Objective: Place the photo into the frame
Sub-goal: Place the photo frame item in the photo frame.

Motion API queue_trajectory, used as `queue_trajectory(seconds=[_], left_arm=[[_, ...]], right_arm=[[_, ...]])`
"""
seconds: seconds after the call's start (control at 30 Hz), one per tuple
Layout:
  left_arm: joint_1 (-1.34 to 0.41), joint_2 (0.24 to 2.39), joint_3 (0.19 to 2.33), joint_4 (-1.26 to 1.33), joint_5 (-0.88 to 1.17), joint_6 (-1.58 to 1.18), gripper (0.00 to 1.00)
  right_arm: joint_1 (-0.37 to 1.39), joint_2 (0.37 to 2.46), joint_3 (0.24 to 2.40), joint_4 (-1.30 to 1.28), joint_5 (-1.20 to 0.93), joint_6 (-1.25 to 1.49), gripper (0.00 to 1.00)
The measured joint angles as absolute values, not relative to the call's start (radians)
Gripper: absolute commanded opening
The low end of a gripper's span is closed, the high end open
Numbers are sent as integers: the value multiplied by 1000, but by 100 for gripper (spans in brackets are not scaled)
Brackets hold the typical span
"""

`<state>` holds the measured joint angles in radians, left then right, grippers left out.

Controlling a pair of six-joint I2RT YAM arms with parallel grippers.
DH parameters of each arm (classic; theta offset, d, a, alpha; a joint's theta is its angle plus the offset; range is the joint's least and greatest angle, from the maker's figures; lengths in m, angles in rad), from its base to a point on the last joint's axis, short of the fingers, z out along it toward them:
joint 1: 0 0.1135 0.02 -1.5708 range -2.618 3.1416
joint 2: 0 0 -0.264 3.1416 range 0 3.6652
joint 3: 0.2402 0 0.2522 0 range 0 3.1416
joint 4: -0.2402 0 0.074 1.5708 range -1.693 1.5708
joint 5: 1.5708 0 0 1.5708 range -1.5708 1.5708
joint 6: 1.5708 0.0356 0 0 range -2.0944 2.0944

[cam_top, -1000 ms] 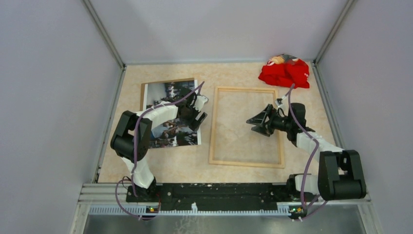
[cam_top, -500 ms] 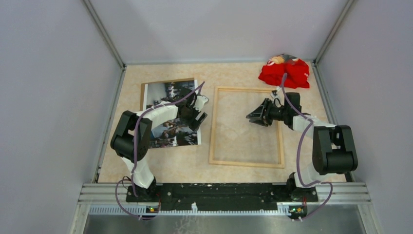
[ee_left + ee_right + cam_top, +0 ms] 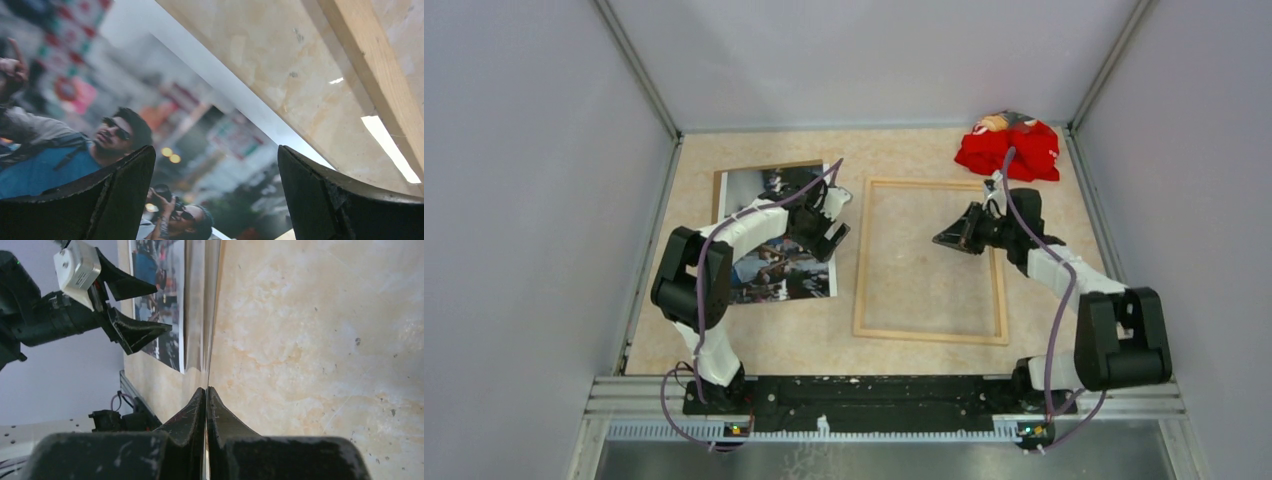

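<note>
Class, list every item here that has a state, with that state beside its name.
Crowd-scene paper photo: lying flat, picture up, outside the frame.
Light wooden rectangular frame: lying flat, no photo inside.
Brown backing board: mostly covered by the photo.
Red cloth: crumpled in the far right corner.
Left gripper: fingers open over the photo's edge.
Right gripper: fingers shut above the frame.

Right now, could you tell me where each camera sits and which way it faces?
Top external: above and behind the bases, looking down on the photo, the frame and a red cloth; left arm and right arm show.
Left wrist: on the left arm, low over the photo, facing the frame's rail; open left claw shows.
Right wrist: on the right arm, low over the frame, facing the left arm; shut right claw shows.
Shared: both wrist views catch the photo; the right also sees the left claw.
</note>
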<state>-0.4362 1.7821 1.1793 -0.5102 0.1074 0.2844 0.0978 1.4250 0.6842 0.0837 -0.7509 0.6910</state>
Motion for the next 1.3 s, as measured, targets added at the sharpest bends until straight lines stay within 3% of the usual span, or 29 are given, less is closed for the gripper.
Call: queue_trajectory(seconds=[0.4,1.3], left_arm=[[-394,1779,1293,-559,118,275,98],[-395,1779,1289,-576,145,268,98]], right_arm=[[102,1265,800,-207,-560,537,0],[41,1273,798,-289,-419,413,0]])
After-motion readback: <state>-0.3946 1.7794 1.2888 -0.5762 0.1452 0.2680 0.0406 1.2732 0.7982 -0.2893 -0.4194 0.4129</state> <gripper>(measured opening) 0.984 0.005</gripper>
